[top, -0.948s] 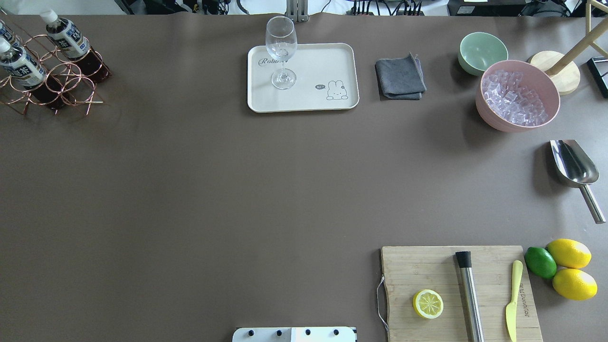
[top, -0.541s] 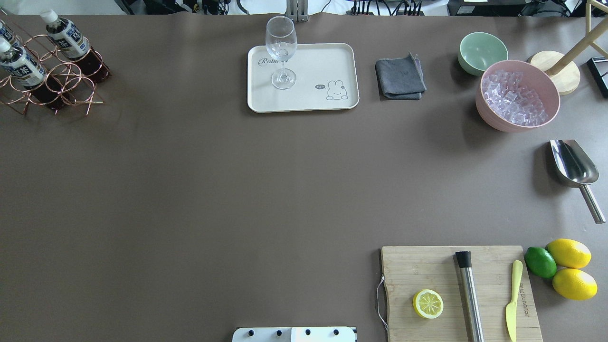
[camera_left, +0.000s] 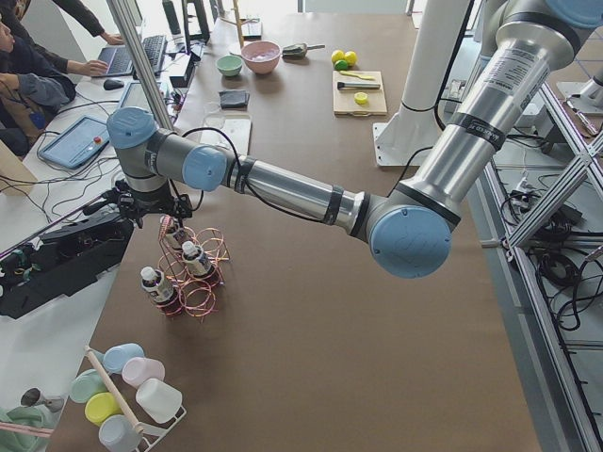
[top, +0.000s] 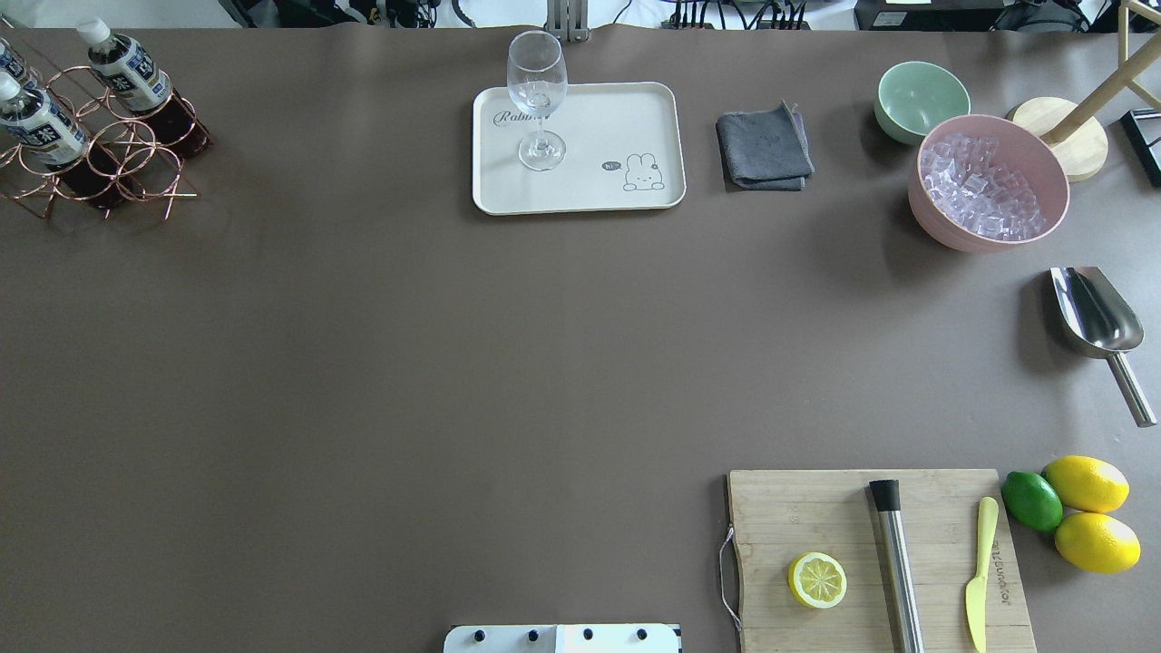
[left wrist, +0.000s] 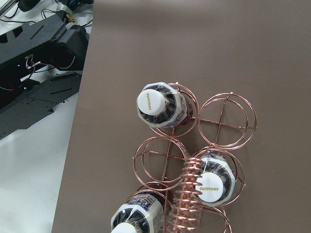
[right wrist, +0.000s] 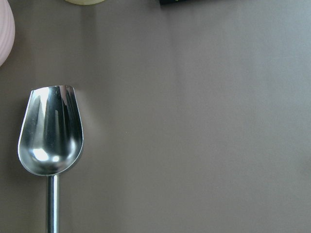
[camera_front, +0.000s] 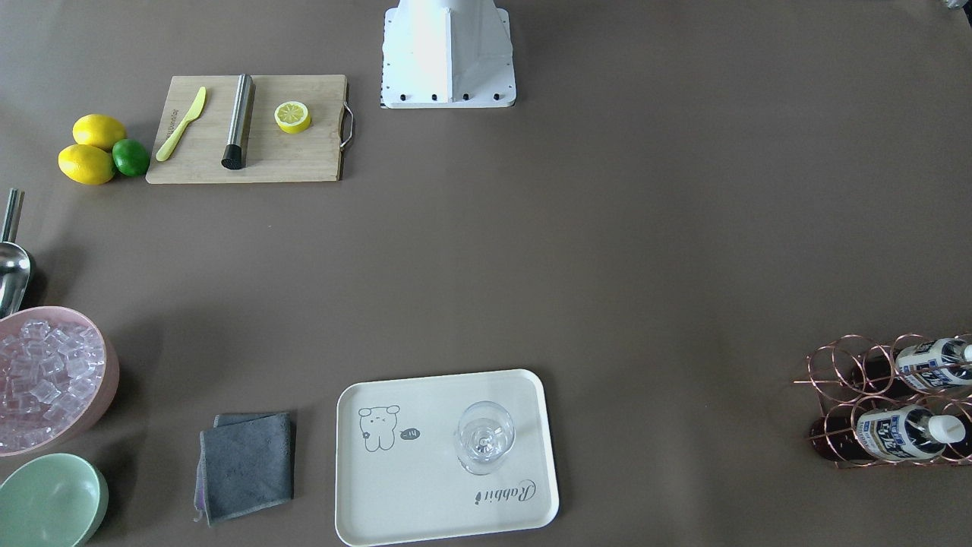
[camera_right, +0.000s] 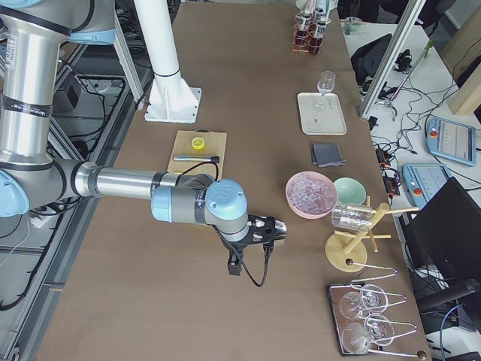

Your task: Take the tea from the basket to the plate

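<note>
At the worktop's far left corner, the rose-gold wire basket [top: 118, 150] holds three small brown tea bottles [left wrist: 156, 102] with white caps. The left arm [camera_left: 283, 188] hangs above it. Its jaws, and those of the right arm [camera_right: 120, 183], are open. Best to centre on one cap, clear of the coiled handle [left wrist: 187, 194], then lift straight up towards the cream rectangular tray [top: 617, 118].

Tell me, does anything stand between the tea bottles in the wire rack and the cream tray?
Nothing visible: the table between the tea bottles and the tray is bare. Only a wine glass stands on the tray, on its half nearer the wire rack.
</note>
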You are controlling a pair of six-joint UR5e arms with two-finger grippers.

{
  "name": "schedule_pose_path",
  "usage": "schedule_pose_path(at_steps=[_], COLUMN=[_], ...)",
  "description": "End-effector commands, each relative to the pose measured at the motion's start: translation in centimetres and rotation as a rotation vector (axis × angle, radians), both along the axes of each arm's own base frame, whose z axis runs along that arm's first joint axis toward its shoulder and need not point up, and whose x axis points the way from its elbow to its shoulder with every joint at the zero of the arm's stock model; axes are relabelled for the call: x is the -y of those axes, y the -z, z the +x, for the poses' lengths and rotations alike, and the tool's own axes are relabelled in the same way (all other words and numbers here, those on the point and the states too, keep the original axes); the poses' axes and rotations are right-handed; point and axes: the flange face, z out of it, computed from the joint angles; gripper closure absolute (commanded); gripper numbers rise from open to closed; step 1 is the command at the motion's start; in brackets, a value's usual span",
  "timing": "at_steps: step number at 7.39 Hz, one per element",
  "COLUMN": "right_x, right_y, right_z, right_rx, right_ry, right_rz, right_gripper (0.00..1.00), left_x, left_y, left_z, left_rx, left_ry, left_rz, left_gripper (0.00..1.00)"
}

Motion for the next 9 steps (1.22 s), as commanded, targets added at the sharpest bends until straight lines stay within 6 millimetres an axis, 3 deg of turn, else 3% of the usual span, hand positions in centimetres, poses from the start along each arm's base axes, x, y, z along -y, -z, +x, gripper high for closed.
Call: schedule_pose_path(at_steps=[1,4,6,7,8,9], right_x=[0.0,0.0,0.0,0.0,0.0,0.0], right_y=[0.0,0.0,0.0,0.1,0.1,0.1], right_z=[0.0,0.0,0.0,0.0,0.0,0.0], right_rx=[0.004,0.005,0.004,0.004,0.004,0.004], right_ry=[0.001,0.001,0.001,0.001,0.001,0.001], right_rz=[0.001,-0.001,0.001,0.001,0.001,0.001], right_gripper=[0.00,0.00,0.00,0.00,0.00,0.00], left_x=[0.0,-0.2,-0.1,-0.5,-0.7,-0.8], left_y=[0.0,-0.5,-0.5,-1.5,-1.8,-2.0], left_z=[0.5,2.1,2.7,2.7,2.7,2.5], left_rx=[0.000,-0.013,-0.013,-0.013,-0.014,-0.013], left_ry=[-0.008,0.020,0.005,0.004,0.002,-0.002], left_rz=[0.004,-0.059,-0.012,-0.009,0.007,0.023], left_gripper=[0.03,0.02,0.03,0.04,0.08,0.20])
